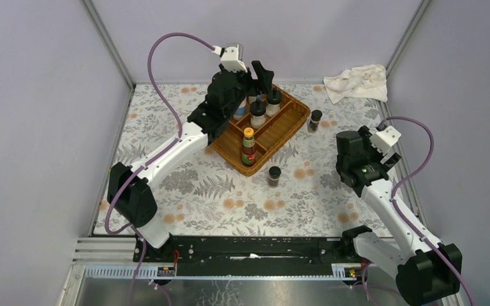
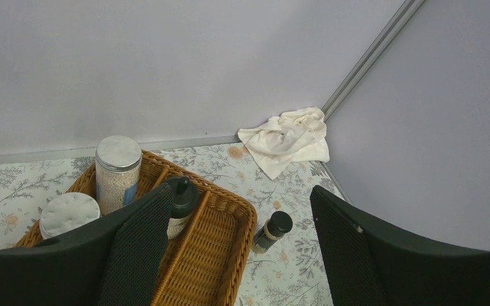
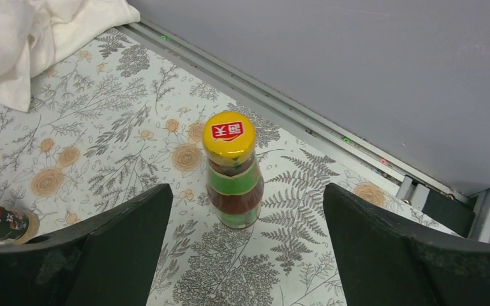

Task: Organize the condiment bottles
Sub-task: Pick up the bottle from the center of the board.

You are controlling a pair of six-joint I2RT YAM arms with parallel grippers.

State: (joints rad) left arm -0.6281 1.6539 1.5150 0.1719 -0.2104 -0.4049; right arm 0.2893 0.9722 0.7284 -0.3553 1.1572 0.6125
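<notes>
Two jars stand loose on the table (image 1: 185,191) in the top view: a far spice jar (image 1: 315,120) beside the wicker tray (image 1: 291,127) and a near spice jar (image 1: 274,176) off its near corner. Inside the tray stand a yellow-capped sauce bottle (image 1: 249,146) and several shakers. The left gripper (image 1: 261,78) hangs over the tray's far end.

From the left wrist, its jaws are wide apart and grip nothing. A black-capped bottle (image 2: 182,197) sits in the tray behind one finger, near a silver-lidded shaker (image 2: 118,169).

From the right wrist, the right gripper (image 3: 247,194) gapes wide short of a second sauce bottle (image 3: 231,185), which is upright on the table and untouched.
</notes>
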